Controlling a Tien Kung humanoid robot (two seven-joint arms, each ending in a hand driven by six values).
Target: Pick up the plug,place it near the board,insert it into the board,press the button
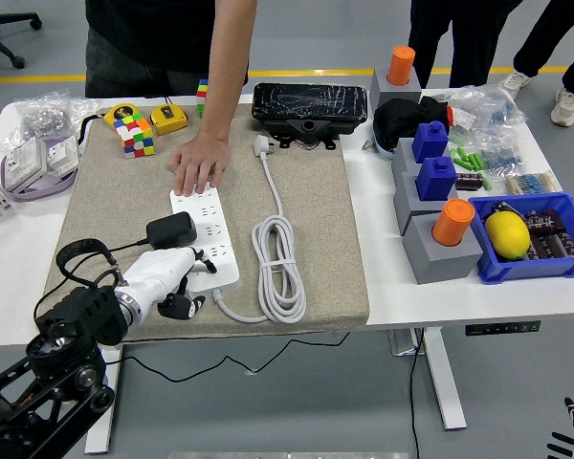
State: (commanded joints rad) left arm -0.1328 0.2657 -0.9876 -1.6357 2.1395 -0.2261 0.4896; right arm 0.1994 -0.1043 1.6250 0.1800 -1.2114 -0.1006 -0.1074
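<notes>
Left arm (67, 330): black, built of rounded ribbed joint housings, with a black cable looped over the wrist and a silver ring where it meets the hand. Left hand (163, 277): white glossy shell with black fingertips. Person (172, 38) at far side: black short-sleeved top and dark trousers; others at top right wear dark trousers, one a white shoe.

One view only, from my head: high on my side of the white table (402, 287), facing forward and down. Table's near edge crosses the lower frame, floor below it. Far side at the top, where a person (172, 38) stands cut off at the chest. My left arm (67, 335) enters close at lower left. Medium distance; whole tabletop width shows.
</notes>
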